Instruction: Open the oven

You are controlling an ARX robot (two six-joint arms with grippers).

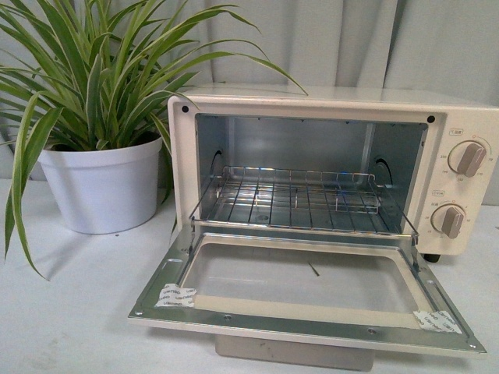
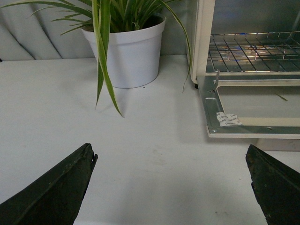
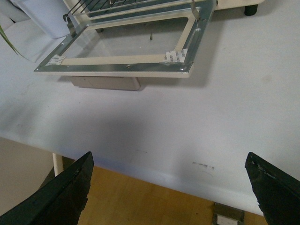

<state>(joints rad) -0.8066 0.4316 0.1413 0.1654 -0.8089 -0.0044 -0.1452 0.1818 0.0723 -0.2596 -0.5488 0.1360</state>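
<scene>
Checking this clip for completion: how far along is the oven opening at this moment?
Done: the oven door lies folded fully down, wire rack exposed. In hand: nothing; the left gripper and right gripper are open, away from the door. Left: nothing visible.

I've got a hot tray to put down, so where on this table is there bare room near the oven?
Bare table lies left of the open door, in front of the white plant pot; another open stretch runs between the door's front edge and the table's near edge. It's crowded under the drooping leaves and around the oven itself.
</scene>
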